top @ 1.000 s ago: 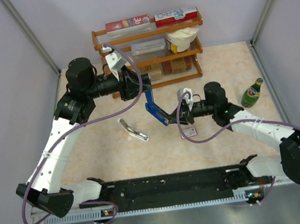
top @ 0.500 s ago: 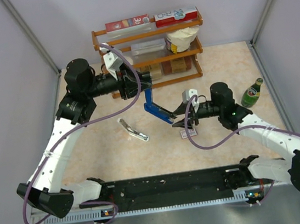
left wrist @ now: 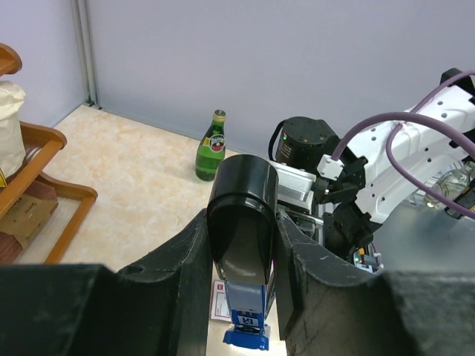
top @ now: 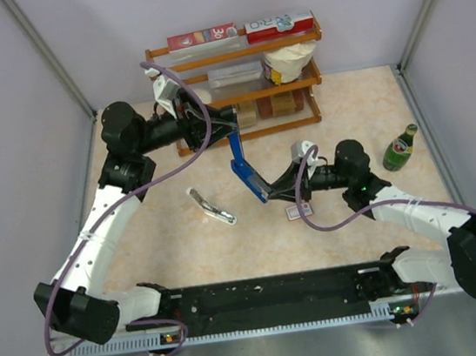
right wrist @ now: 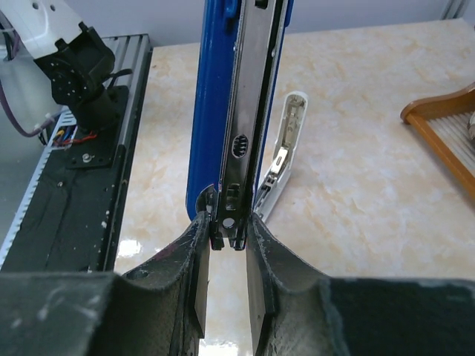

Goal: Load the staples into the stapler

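A blue stapler (top: 245,166) with a black top hangs upright above the table. My left gripper (top: 228,128) is shut on its black top (left wrist: 241,215), and the blue base (left wrist: 246,328) points down. My right gripper (top: 273,193) is shut on the lower end of the stapler's metal magazine (right wrist: 245,111), with its fingertips (right wrist: 199,236) pressed on both sides of the rail end. The small red-and-white staples box (top: 299,211) lies flat on the table just below the right gripper, also seen under the stapler (left wrist: 220,300).
A white and metal stapler (top: 212,206) lies opened on the table left of the blue one (right wrist: 282,156). A green bottle (top: 401,148) stands at the right. A wooden shelf (top: 240,90) with boxes and a bag stands at the back.
My right gripper backed off and opened, then came back and closed on the magazine's end. The left arm turned at the wrist, keeping the stapler in its grip.
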